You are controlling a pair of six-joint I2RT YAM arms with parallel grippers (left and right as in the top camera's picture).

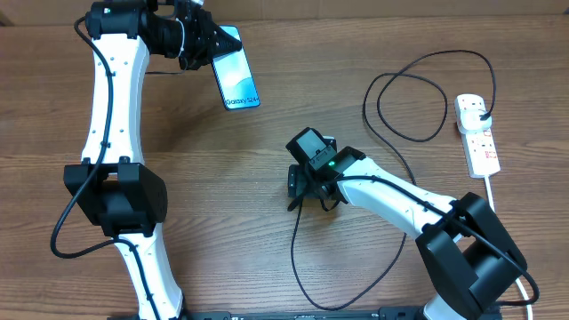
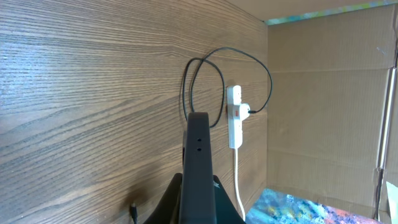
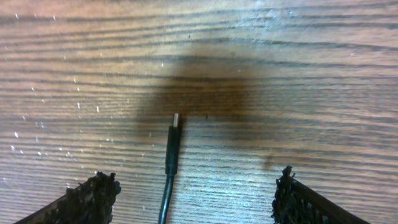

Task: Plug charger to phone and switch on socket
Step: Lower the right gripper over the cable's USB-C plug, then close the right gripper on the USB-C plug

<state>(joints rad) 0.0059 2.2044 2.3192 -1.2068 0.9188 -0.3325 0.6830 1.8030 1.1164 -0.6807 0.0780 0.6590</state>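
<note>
My left gripper (image 1: pixel 206 46) is shut on the phone (image 1: pixel 238 82), which has a light-blue screen and is held up near the table's back edge, just left of centre. In the left wrist view the phone (image 2: pixel 198 155) stands edge-on between the jaws. The charger is a thin black cable (image 1: pixel 295 258). Its connector tip (image 3: pixel 173 142) lies flat on the wood between the open fingers of my right gripper (image 3: pixel 196 199), untouched. In the overhead view the right gripper (image 1: pixel 311 197) hovers over that tip mid-table. The cable's white plug (image 1: pixel 481 111) sits in the white socket strip (image 1: pixel 477 142) at the right.
The cable makes a wide loop (image 1: pixel 409 107) left of the strip and another near the front edge. The strip's thick white cord (image 1: pixel 500 209) runs toward the front right. A cardboard wall (image 2: pixel 323 93) and a colourful mat (image 2: pixel 298 208) lie beyond the table's right side.
</note>
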